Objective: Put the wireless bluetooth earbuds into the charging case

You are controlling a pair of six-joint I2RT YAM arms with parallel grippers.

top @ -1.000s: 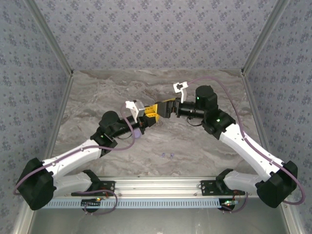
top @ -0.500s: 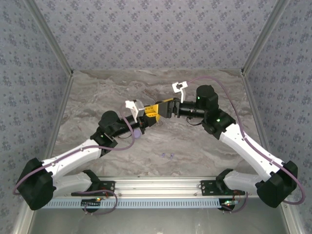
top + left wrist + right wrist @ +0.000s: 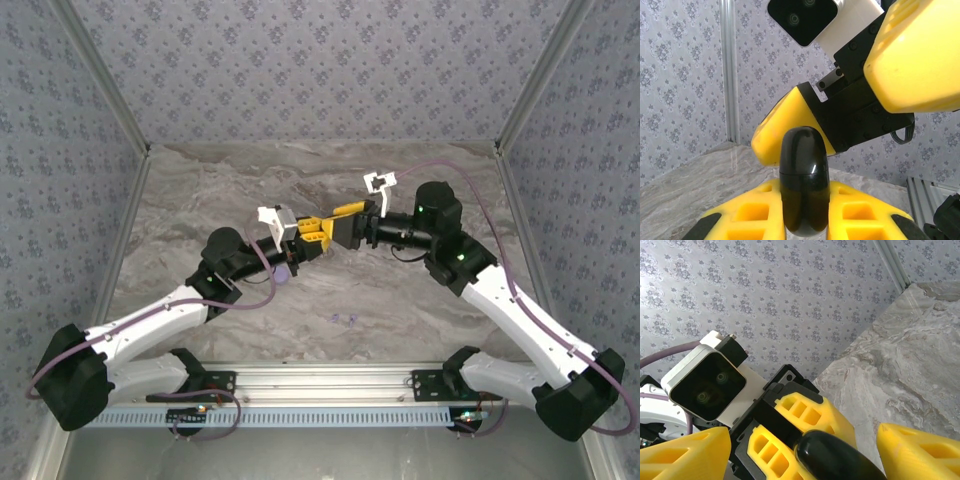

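Mid-table, above the marble table: the left gripper is clamped on a glossy black charging case, which stands upright between its yellow fingers with the lid seam closed. The right gripper faces it nose to nose. Its jaws are spread wide, and the case's rounded end sits between them with a gap on either side.

A glossy black rounded case clamped between the left gripper's yellow fingers — the right gripper's yellow fingers stand spread on either side, clear of it.
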